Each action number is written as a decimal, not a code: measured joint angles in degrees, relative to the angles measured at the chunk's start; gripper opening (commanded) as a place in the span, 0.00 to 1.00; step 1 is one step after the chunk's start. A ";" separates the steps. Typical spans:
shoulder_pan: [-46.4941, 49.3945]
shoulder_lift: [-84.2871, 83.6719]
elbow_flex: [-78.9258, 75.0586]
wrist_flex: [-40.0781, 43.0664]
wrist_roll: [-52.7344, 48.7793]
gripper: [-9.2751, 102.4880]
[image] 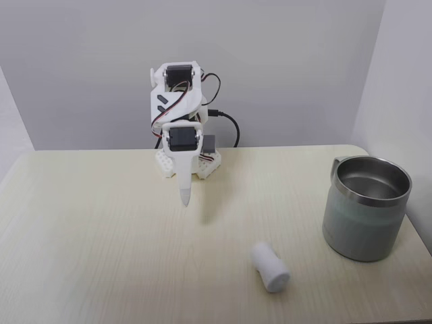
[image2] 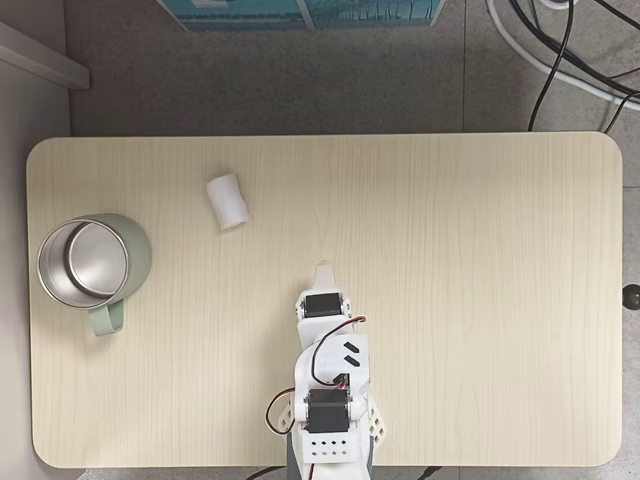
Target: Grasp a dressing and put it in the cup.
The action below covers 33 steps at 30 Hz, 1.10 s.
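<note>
White gauze-like roll, the dressing point(image: 270, 267), lies on its side on the pale wood-grain table point(image: 101, 236). Short soft cylinder, much smaller than the mug. In the front fixed view it sits near the table's front edge, right of centre; in the top-down fixed view point(image2: 228, 200) it sits upper left, long axis slightly tilted.

Grey-green mug with shiny steel rim and inside, the cup point(image: 366, 208), stands upright near the roll but apart from it, mouth open, nothing visible inside. Handle points toward the arm's side of the table in the top-down view point(image2: 93, 268).

White plastic arm is folded over its base at the far table edge. Gripper point(image: 183, 196) points down, tip above the table, well apart from both dressing and cup. Fingers look pressed together into one narrow point; no gap visible, nothing between them.

Handling, as judged:
- light, soft, compressible; should give under the jaws, not slip
- not fragile; hard squeeze only dents it
- round, so may roll if nudged on one side
- best hold: across the mid-length, jaws straddling the curved sides, coming from above
- mug mouth is wide; drop looks forgiving
</note>
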 measured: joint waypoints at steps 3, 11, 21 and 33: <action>1.41 0.00 -0.18 -0.97 -0.09 0.08; 2.64 0.00 -0.18 -1.05 -0.26 0.08; 2.64 0.00 -0.18 -1.14 -0.70 0.08; 8.79 27.69 26.28 0.97 -13.18 0.10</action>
